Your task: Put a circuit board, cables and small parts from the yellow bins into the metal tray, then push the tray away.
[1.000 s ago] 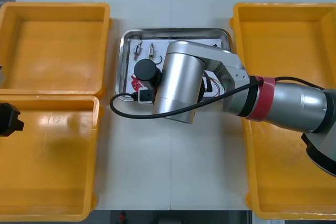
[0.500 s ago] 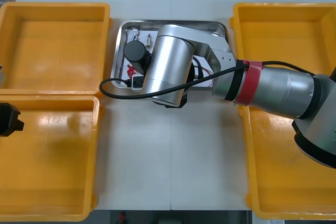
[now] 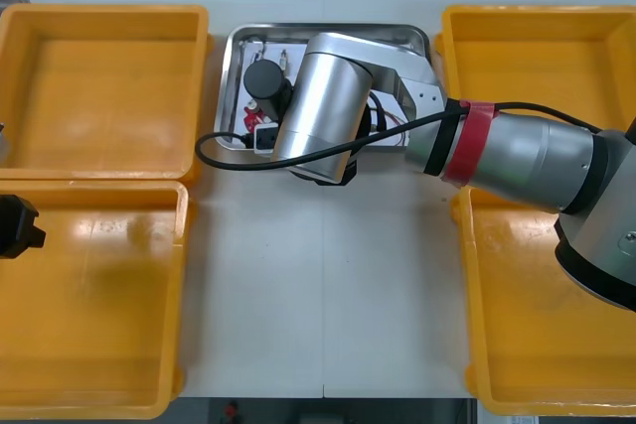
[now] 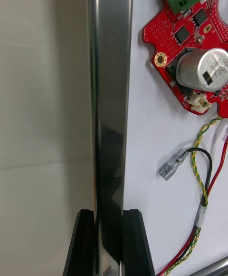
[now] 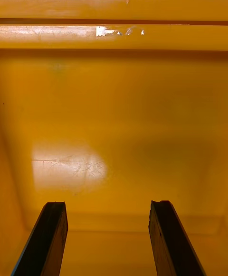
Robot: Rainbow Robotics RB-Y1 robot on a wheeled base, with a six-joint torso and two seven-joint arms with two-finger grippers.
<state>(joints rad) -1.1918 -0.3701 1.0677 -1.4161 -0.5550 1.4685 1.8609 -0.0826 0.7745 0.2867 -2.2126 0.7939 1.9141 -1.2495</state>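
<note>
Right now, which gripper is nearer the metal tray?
Right. The right gripper is shut on the rim of the metal tray. The left gripper hangs open inside the near left yellow bin, apart from the tray.

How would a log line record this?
right gripper: shut on metal tray rim | inside: circuit board, cables | left gripper: open over yellow bin
</note>
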